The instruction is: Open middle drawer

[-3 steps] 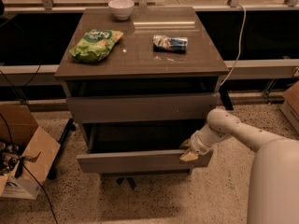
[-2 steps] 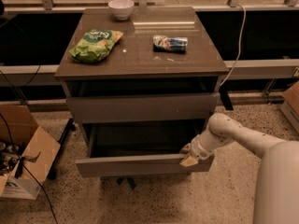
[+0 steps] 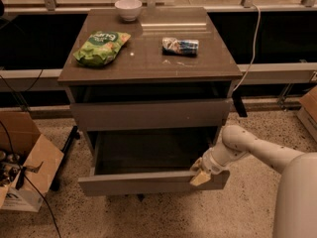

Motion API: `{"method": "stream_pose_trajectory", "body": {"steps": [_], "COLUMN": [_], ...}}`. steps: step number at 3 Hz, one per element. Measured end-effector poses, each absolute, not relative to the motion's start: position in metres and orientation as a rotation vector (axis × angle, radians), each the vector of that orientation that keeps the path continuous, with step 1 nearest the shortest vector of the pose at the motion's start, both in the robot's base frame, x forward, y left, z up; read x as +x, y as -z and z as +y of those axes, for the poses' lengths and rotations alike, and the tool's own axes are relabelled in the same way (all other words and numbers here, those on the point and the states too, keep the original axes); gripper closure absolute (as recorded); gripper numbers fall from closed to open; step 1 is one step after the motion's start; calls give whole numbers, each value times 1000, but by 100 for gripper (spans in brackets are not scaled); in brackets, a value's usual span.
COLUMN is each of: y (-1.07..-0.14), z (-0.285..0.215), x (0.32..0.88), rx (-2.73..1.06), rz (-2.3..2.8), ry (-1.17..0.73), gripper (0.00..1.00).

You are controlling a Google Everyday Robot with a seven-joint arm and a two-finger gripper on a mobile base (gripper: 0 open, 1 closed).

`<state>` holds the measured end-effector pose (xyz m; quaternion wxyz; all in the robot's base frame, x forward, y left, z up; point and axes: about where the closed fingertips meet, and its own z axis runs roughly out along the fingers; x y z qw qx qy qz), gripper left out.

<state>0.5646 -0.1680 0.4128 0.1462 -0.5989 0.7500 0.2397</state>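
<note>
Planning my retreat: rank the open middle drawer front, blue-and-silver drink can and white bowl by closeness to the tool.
1. Grey-brown middle drawer front: tool at its right end.
2. Blue-and-silver drink can: tabletop, right side.
3. Round white bowl: tabletop, back edge.

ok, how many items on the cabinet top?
3: white bowl at the back edge, green snack bag on the left, drink can right of centre. None appear hidden. The gripper is lower, at the right end of the pulled-out drawer front.
</note>
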Motion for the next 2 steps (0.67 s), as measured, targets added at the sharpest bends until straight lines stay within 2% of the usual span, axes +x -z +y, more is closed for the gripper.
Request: {"method": "stream_pose_trajectory", "body": {"steps": [1,2], "y": [-403,-401], "z": [-160,-156], "x": [532,522], "rx": [-1626,-1571], "rz": [2229,2256], "ry": [-779,-816], "gripper": [3,0]}}
